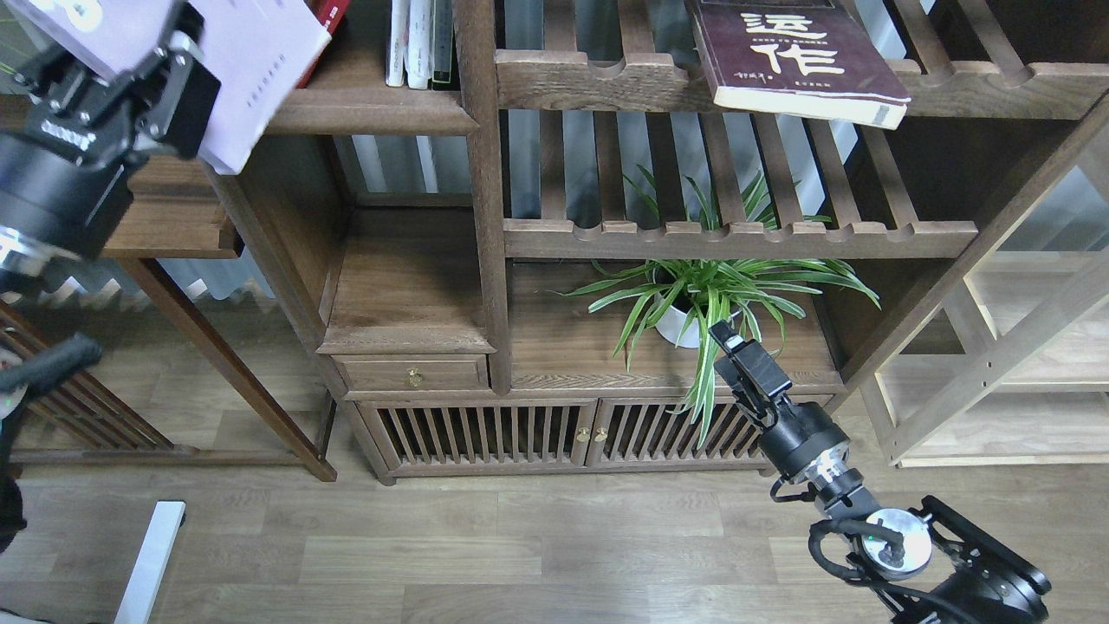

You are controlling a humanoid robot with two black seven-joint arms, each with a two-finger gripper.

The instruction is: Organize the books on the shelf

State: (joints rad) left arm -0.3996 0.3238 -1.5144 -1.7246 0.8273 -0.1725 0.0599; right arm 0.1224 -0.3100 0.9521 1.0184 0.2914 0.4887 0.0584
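My left gripper (178, 65) is at the top left, shut on the lower edge of the pale white-lavender book (260, 52). The book is held tilted in front of the left end of the dark-brown shelf (381, 113). Behind the book's right corner, a sliver of the red book (325, 16) shows on that shelf. The maroon book (793, 56) with white characters lies flat on the upper slatted rack at the right, with its corner overhanging the rail. My right gripper (726, 336) hangs low by the plant, empty; its fingers cannot be told apart.
Thin white-spined volumes (420, 43) stand on the shelf against the upright post (481, 191). A potted spider plant (706, 295) sits on the low cabinet (485, 425) just above my right gripper. A wooden side table (173, 234) stands at the left.
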